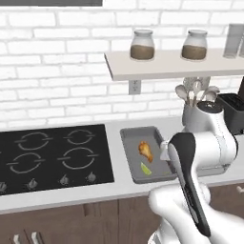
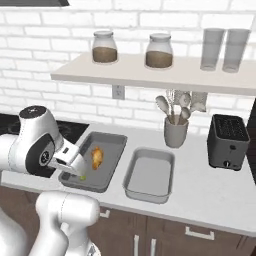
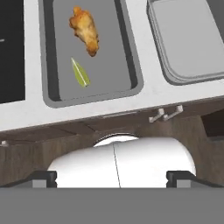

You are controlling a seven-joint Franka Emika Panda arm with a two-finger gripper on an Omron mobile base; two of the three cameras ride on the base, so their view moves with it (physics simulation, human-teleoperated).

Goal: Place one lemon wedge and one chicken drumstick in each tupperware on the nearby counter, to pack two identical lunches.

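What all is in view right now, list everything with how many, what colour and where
chicken drumstick: one, golden-orange, in the darker tray
lemon wedge: one, yellow-green, same tray, beside the drumstick
darker tupperware: one, dark grey, on the counter next to the hob
lighter tupperware: one, light grey, nothing in it, right of the darker one
counter: one, pale grey-white, over brown cabinets
hob: one, black, set into the counter
utensil holder: one, grey, behind the lighter tray
toaster: one, black, far right
jars: two, brown contents, on the white shelf
gripper: one, dark fingertips, open, holding nothing

The pincer hangs wide open and empty, arm folded low.
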